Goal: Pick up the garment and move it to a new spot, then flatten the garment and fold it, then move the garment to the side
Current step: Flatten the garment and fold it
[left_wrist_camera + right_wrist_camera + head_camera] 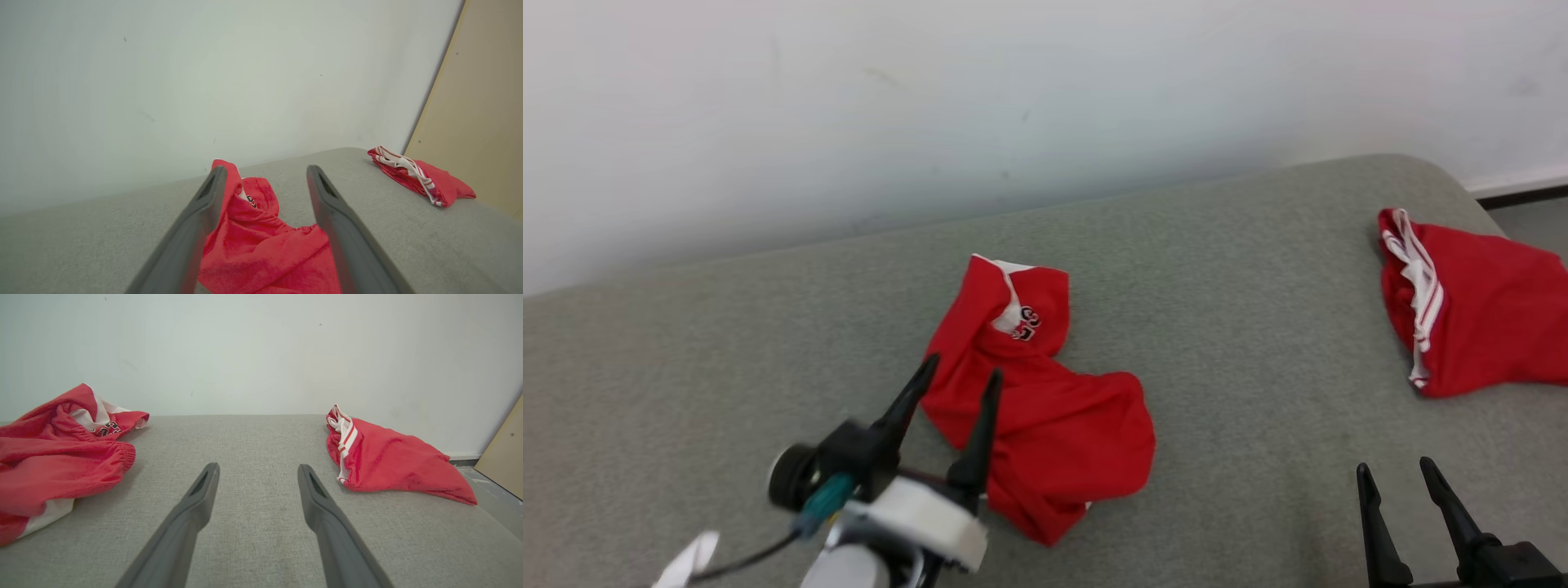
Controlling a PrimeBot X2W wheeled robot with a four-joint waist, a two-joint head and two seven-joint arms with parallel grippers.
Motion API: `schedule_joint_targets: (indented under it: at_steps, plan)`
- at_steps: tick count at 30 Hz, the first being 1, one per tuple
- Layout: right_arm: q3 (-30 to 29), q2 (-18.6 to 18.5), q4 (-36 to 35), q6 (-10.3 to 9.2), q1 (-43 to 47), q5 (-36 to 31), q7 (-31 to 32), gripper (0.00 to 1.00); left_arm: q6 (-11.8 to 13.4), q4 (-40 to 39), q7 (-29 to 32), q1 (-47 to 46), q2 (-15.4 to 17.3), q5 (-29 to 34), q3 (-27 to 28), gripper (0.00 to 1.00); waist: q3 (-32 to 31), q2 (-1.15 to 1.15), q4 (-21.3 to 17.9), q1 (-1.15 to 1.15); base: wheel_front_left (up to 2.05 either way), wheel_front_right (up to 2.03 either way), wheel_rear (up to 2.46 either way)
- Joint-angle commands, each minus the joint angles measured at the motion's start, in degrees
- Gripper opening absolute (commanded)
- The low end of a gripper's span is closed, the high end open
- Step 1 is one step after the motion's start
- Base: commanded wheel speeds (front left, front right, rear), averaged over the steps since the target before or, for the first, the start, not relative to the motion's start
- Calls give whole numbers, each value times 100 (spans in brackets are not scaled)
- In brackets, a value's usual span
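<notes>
One crumpled garment (1054,425) runs lengthwise toward the wall (931,98).

Our head view looks down on the crumpled garment (1054,416). 2 low wrist views share it, facing the wall (204,81).

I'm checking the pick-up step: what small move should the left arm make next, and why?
Probably ease the left gripper down onto the crumpled red garment and close. Its jaws stand open with the cloth between them in the left wrist view, and nothing is gripped yet. The right gripper, also open, is over bare grey surface, farther from it.
</notes>
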Motion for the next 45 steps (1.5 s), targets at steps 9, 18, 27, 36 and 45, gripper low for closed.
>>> schedule_joint_targets:
  at_steps: [9, 18, 27, 36, 45]
  plan:
    - [143, 3, 46, -16, -236, 196, 6, 100, -127, 1001, 1317, -1764, 72, 123, -1029, 100, 300, 0, -804, 0, 0, 0, 0]
    - [220, 3, 106, -16, -185, 371, 7, 100, -131, 2289, 2887, -2689, 407, -94, -1763, 100, 384, 0, -1321, 0, 0, 0, 0]
    - [280, 3, 123, -16, -234, 430, 6, 100, -132, 3234, 3437, -2940, 537, -170, -2008, 100, 451, 0, -1430, 0, 0, 0, 0]
    - [462, 3, 125, -17, -346, 460, 7, 100, -106, 4023, 3355, -2951, 317, -354, -2038, 0, 550, 0, -1440, 0, 0, 0, 0]
    - [481, 3, 187, -17, -292, 448, 7, 100, 361, 4016, 1947, -3364, 171, -599, -1712, 0, 505, 0, -1423, 0, 0, 0, 0]
